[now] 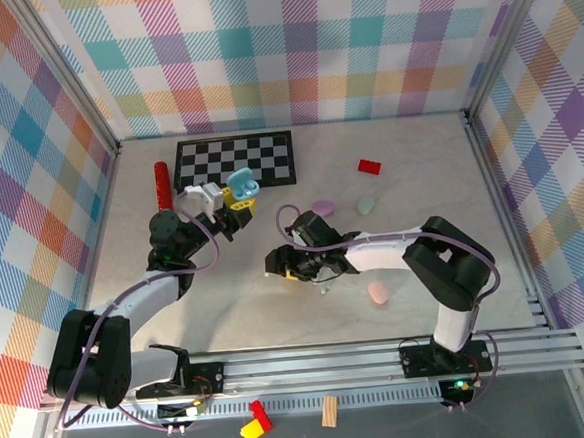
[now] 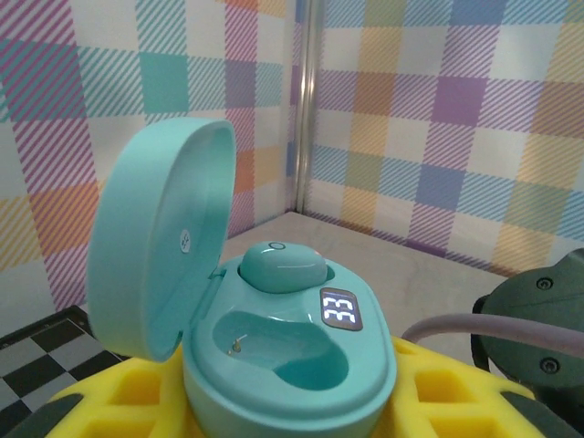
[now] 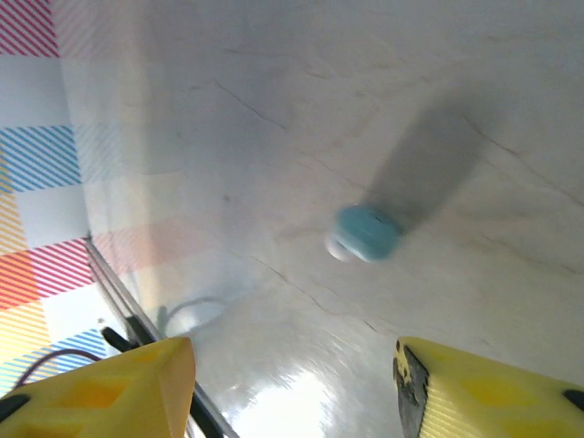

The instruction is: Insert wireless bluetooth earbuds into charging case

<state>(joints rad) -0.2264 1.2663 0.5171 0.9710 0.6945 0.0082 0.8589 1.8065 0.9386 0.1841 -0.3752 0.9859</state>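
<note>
My left gripper (image 1: 233,205) (image 2: 292,406) is shut on an open teal charging case (image 2: 292,365) (image 1: 240,188), held off the table by the checkerboard mat. The case lid (image 2: 160,242) stands up at the left. One teal earbud (image 2: 281,265) sits in the far slot, the near slot (image 2: 274,347) is empty, and a small display (image 2: 340,308) is lit. My right gripper (image 1: 290,266) (image 3: 297,383) hovers low over the mid-table, open, with nothing between its yellow fingers (image 3: 119,392). A loose teal earbud (image 3: 365,233) lies on the table just beyond them, blurred.
A checkerboard mat (image 1: 235,161) lies at the back left with a red cylinder (image 1: 161,185) beside it. A red block (image 1: 370,166), a purple case (image 1: 322,207), a green case (image 1: 367,205) and a pink case (image 1: 378,292) lie right of centre.
</note>
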